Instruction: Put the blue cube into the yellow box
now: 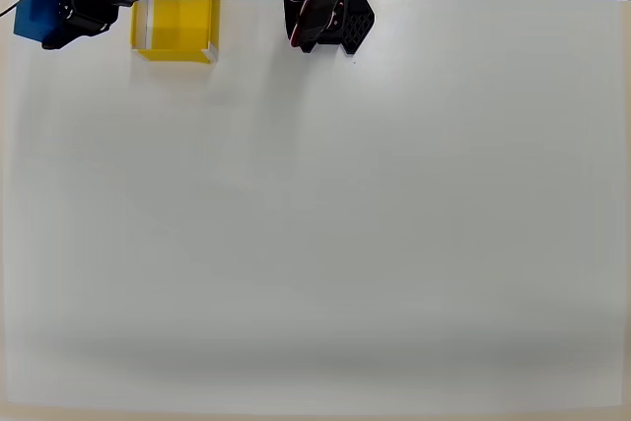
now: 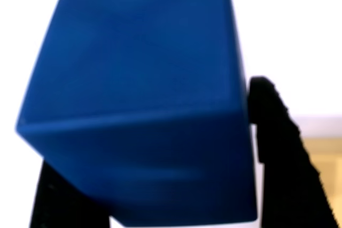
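The gripper (image 2: 155, 148) is closed on the blue cube (image 2: 139, 100), its 2 black fingers (image 2: 278, 148) pressed against opposite sides of the block in the wrist view. In the overhead view the cube (image 1: 37, 17) sits at the top left corner, gripped at the arm's end, just left of the yellow box (image 1: 175, 27) on the white table (image 1: 325, 214).
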`<state>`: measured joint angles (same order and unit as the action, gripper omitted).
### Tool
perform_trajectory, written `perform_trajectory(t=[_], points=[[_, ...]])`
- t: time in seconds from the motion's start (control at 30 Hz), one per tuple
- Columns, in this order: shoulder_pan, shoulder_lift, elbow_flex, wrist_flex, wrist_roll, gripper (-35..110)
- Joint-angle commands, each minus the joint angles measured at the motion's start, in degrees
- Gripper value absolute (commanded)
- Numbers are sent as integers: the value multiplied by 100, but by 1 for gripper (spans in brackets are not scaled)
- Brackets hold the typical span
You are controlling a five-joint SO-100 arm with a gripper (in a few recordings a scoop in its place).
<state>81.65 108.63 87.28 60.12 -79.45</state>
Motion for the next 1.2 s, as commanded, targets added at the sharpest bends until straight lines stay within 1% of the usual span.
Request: perform_trajectory(t=[0.0,0.13,0.23,0.47,0.7,0.97,1.17], points=[[220,1389,536,9,-114,8],[272,1969,1318,9,-149,8],[334,2285,1626,193,-88,8],[475,2672,2531,299,-88,8],[677,2689,3138,343,-141,8],[835,2443,3929,-185,-70,9],[896,2232,4228,9,-229,9]])
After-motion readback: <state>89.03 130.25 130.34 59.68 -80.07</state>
